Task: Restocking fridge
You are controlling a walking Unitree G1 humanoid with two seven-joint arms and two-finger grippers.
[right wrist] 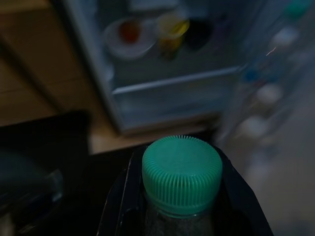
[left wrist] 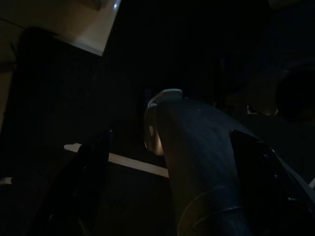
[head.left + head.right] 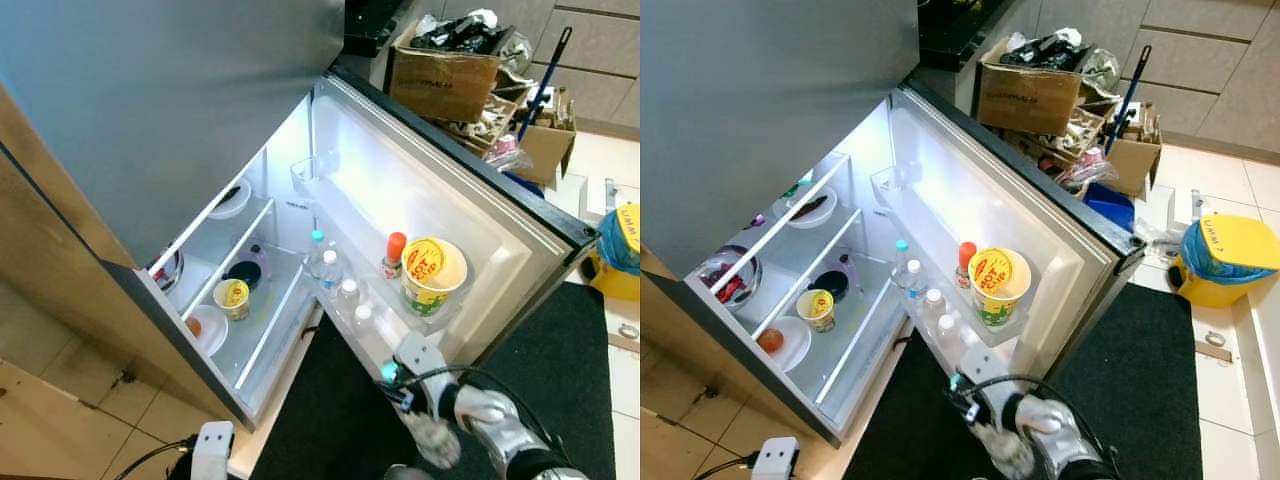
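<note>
Right wrist view: right gripper [image 1: 182, 216] clamps green-capped bottle [image 1: 182, 177]. Left gripper: state cannot tell. Advice: keep bottle upright, aim for door shelf [image 3: 375, 335] gap, lower centre frame.

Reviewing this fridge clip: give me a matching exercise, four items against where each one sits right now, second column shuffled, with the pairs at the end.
Items:
1. green-capped bottle
2. large yellow cup
3. small yellow-lidded cup
4. yellow bin

Places:
A. on a lower shelf inside the fridge, beside a white plate
B. on the tiled floor beyond the open door
C. held in the right claw, in front of the fridge
D. in the door rack, next to an orange-capped bottle

Pairs: 1-C, 2-D, 3-A, 4-B
</note>
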